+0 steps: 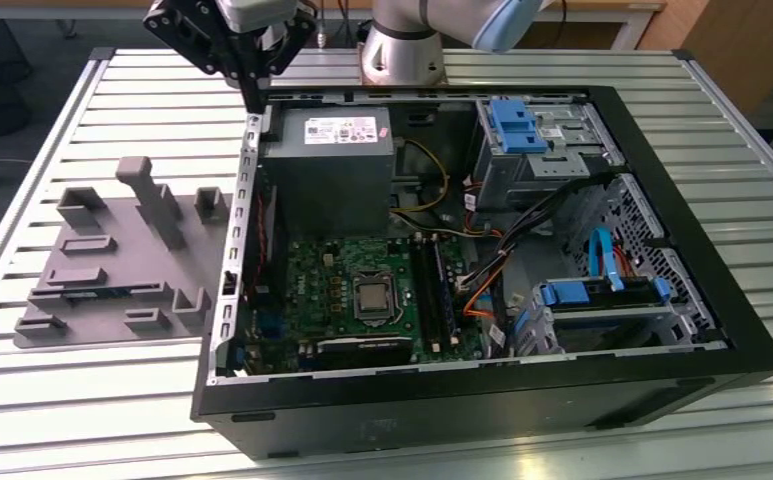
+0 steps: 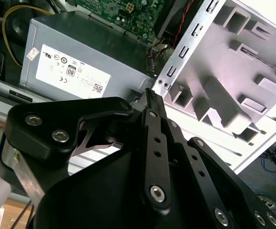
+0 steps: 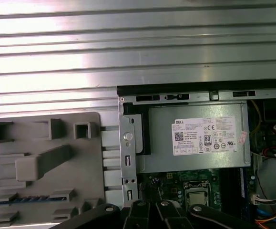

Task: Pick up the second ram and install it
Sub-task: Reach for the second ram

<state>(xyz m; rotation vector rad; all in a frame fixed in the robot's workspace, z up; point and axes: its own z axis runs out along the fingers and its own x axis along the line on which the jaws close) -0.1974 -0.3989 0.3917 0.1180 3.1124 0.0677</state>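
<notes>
A: The second ram point(image 3: 27, 198), position?
B: It stands on its long edge in the gray fixture tray point(image 1: 106, 260), its blue-green edge showing between two low holders. Nothing touches it.
A: What is around it?
B: Taller gray posts point(image 1: 154, 200) stand elsewhere on the tray. The tray lies on the slatted counter point(image 1: 79, 390), just beside the open computer case point(image 1: 493, 400) on the exterior view's left.
A: End effector point(image 1: 251, 98)?
B: Fingers together and empty. It hangs over the case's far corner, above the metal wall edge point(image 1: 243, 200) next to the power supply point(image 1: 329, 160), well apart from the ram.
A: Inside the case?
B: The motherboard point(image 1: 313, 275) has long black slots point(image 1: 429, 285). Cables point(image 1: 486, 275) crowd the side toward the exterior view's right.
</notes>
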